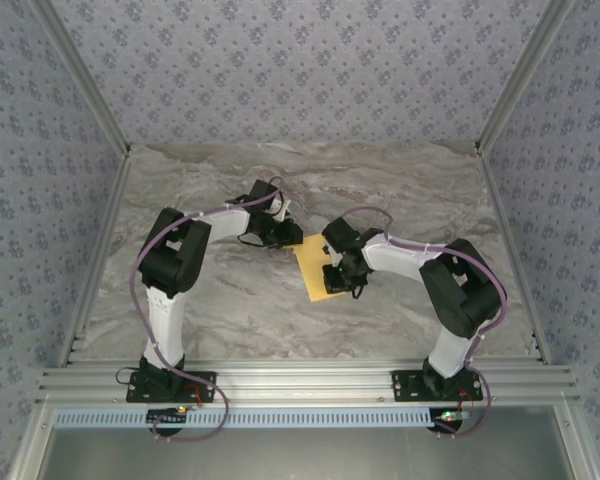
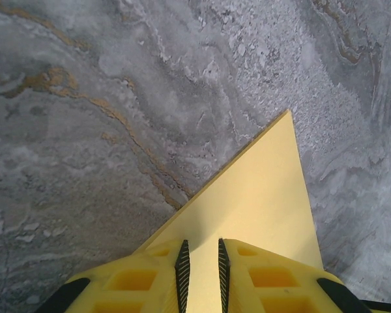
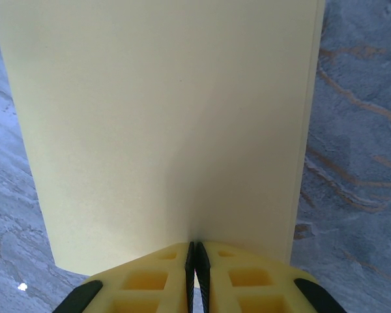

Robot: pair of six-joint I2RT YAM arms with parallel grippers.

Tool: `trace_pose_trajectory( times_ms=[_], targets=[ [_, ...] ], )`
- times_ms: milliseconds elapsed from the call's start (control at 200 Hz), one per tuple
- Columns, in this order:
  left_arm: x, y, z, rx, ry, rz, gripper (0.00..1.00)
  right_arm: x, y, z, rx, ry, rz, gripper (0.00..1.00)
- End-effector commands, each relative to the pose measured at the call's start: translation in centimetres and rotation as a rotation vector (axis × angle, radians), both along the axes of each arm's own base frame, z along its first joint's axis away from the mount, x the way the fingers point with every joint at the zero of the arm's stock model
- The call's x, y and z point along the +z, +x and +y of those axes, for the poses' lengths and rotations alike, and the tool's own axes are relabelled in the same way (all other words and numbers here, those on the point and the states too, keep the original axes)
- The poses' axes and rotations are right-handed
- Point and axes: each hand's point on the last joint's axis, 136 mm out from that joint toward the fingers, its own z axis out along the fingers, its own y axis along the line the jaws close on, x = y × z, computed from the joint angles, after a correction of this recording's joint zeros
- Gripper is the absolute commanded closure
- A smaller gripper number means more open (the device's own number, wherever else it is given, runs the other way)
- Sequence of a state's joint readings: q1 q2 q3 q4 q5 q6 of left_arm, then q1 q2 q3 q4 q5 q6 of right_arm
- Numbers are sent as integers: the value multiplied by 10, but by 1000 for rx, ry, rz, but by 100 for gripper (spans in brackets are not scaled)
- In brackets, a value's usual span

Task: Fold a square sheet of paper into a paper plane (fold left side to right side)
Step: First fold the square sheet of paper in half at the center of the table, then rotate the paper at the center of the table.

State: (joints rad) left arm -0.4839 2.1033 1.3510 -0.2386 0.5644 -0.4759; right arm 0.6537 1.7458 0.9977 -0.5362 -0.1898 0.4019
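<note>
Right wrist: paper (image 3: pixel 163 130) under closed fingers (image 3: pixel 150 282).

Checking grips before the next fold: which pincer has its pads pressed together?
The right pincer: its pads meet at the near edge of the yellow sheet, whereas the left pincer has its pads apart, paper showing in the gap.

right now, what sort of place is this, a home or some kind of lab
Most likely a robot test cell in a lab, not a home: aluminium framing edges wallpapered wall panels around a marble-pattern tabletop, with two robot arms bolted to its near rail.
</note>
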Motion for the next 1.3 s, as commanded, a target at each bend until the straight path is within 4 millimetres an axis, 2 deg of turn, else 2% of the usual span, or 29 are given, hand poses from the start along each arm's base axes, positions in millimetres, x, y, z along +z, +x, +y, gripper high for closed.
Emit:
trace_pose_trajectory(
  times_ms=[0, 130, 290, 425, 605, 680, 764, 959, 1114, 1199, 1294],
  targets=[
    [-21, 34, 36, 72, 119, -68, 78, -26, -24, -31, 5, -154, 90, 87],
    [3, 50, 44, 90, 92, -99, 77, -21, -21, -21, 8, -105, 84, 86],
    [56, 62, 51, 108, 31, -179, 72, -2, -7, 8, -8, 34, 35, 85],
    [95, 48, 57, 131, -13, -242, 69, 11, -2, 31, -25, 114, 25, 85],
    [122, 17, 69, 158, -49, -285, 67, 22, -9, 65, -2, 184, 30, 84],
    [122, 3, 73, 160, -63, -274, 67, 29, -7, 71, 4, 192, 13, 84],
    [119, -16, 69, 142, -89, -245, 66, 40, 2, 63, -2, 173, -37, 83],
    [94, -58, 35, 59, -104, -159, 65, 55, 23, 13, -72, 124, -107, 69],
    [77, -66, 17, 107, -119, -147, 61, 44, 21, -20, -103, 37, -96, 54],
    [74, -64, 17, 152, -121, -154, 60, 34, 14, -23, -102, 11, -74, 43],
    [76, -61, 26, 191, -90, -184, 52, 27, 12, -20, -99, -4, -75, 28]
  ],
)
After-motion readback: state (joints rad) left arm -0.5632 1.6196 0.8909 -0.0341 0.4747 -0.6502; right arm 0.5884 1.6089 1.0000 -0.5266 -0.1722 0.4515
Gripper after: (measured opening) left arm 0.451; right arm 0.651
